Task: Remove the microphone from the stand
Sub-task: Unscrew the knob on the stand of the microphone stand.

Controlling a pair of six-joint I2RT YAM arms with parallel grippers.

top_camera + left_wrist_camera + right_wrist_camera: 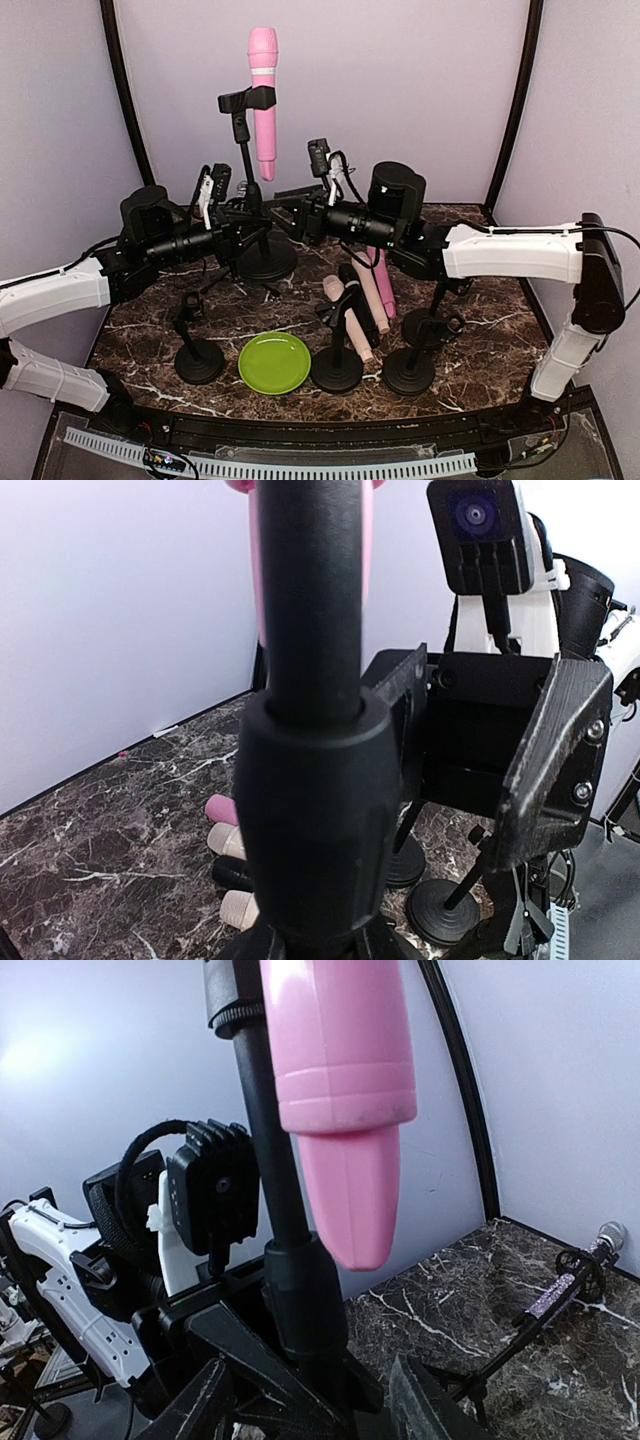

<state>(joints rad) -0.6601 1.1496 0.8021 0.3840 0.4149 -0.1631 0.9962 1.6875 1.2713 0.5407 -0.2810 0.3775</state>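
Note:
A pink microphone (263, 95) stands upright in the clip of a tall black stand (246, 175) at the back of the table. Its lower end hangs in the right wrist view (345, 1110), beside the stand's pole (270, 1160). My left gripper (243, 228) is shut on the stand's pole low down, at its thick collar (320, 810); only the finger bases show in the left wrist view (320, 935). My right gripper (283, 212) is open, its fingers either side of the same pole (315, 1405), below the microphone and not touching it.
Several loose microphones (365, 290) lie at the middle right. A green plate (274, 361) sits at the front. Short black stands are at the front left (199, 355) and front right (336, 365) (410, 368). Purple walls close in behind and at the sides.

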